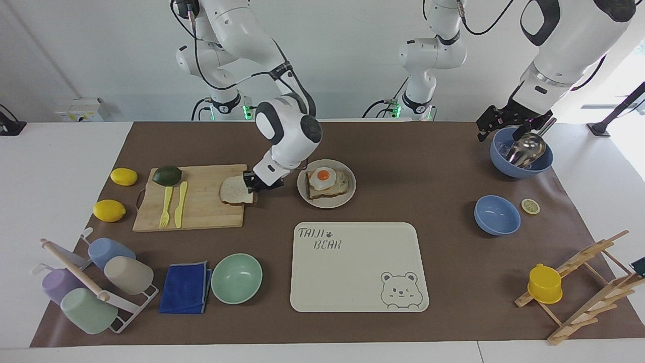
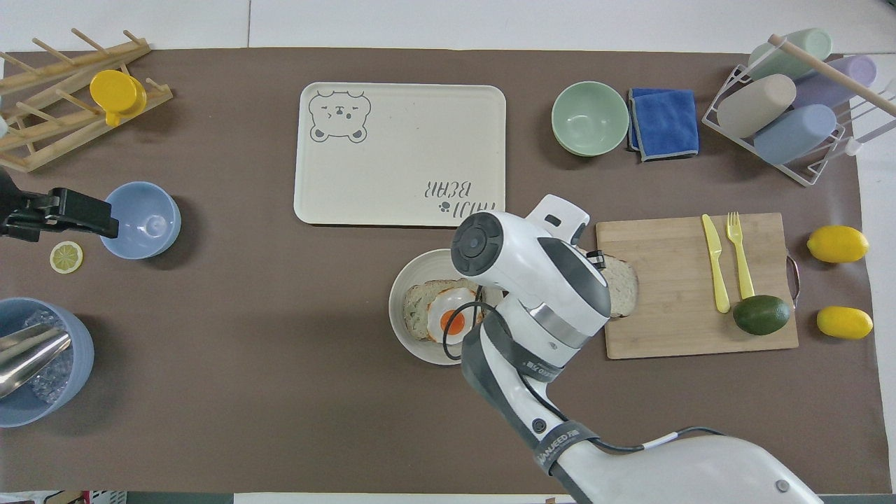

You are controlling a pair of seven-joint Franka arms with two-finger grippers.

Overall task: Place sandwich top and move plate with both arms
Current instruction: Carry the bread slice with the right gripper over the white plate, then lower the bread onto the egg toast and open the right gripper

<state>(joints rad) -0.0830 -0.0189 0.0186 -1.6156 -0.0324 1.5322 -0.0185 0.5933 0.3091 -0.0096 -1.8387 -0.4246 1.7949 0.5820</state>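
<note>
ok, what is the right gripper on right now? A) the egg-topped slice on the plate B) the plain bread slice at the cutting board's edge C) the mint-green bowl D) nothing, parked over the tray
B: the right gripper is shut on the sandwich top, which hangs partly off the cutting board toward the plate.

Sandwich top point(image 1: 235, 190) tilted, egg-topped plate point(image 1: 347, 197) beside

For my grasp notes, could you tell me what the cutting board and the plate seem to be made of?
The cutting board looks like pale wood or bamboo, matte, with visible grain stripes. The plate looks like matte beige-grey plastic or ceramic, uniform and unglossy; which one cannot be told.
</note>
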